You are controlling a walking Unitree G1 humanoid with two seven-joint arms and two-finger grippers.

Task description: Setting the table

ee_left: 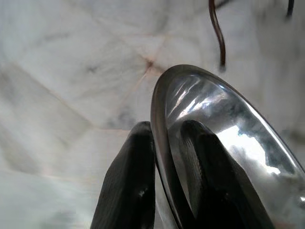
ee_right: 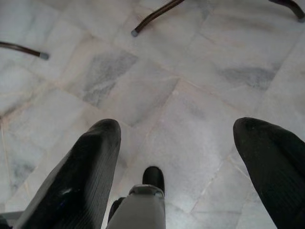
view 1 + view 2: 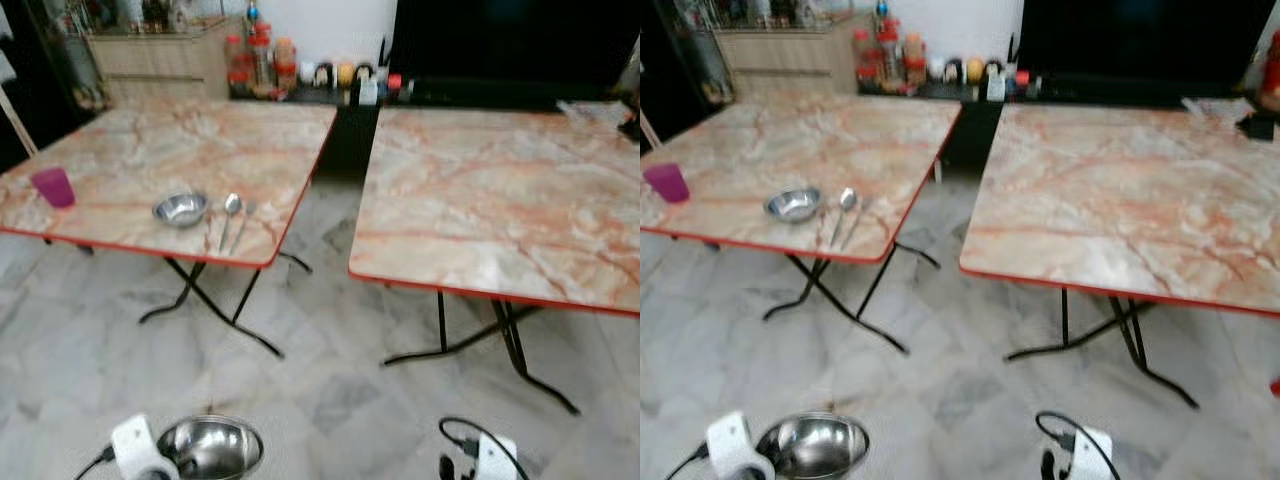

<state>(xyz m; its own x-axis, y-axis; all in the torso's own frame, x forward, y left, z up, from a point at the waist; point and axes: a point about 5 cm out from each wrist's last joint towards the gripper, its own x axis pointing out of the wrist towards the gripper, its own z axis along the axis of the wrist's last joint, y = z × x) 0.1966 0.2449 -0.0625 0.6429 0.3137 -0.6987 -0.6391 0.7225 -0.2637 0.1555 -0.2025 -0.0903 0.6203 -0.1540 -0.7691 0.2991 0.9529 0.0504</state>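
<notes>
A steel bowl [image 3: 211, 446] rides low at six o'clock, its rim pinched between the left gripper's [image 1: 162, 157] fingers so it travels level. Ahead at ten o'clock, the left tabletop [image 3: 140, 150] already holds a small bowl [image 3: 181, 209], spoon [image 3: 231, 208] and purple cup [image 3: 53, 186] (one setting). The right gripper's [image 2: 176, 143] fingers are spread wide above the floor [image 2: 157, 81], free.

likely a home dining area, marble-top folding tables [image 3: 170, 160], condiment jars [image 3: 262, 62]

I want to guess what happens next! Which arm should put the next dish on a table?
Probably the left. Its tool is pinching the rim of a steel bowl. The right tool is open above the floor, holding nothing.
</notes>
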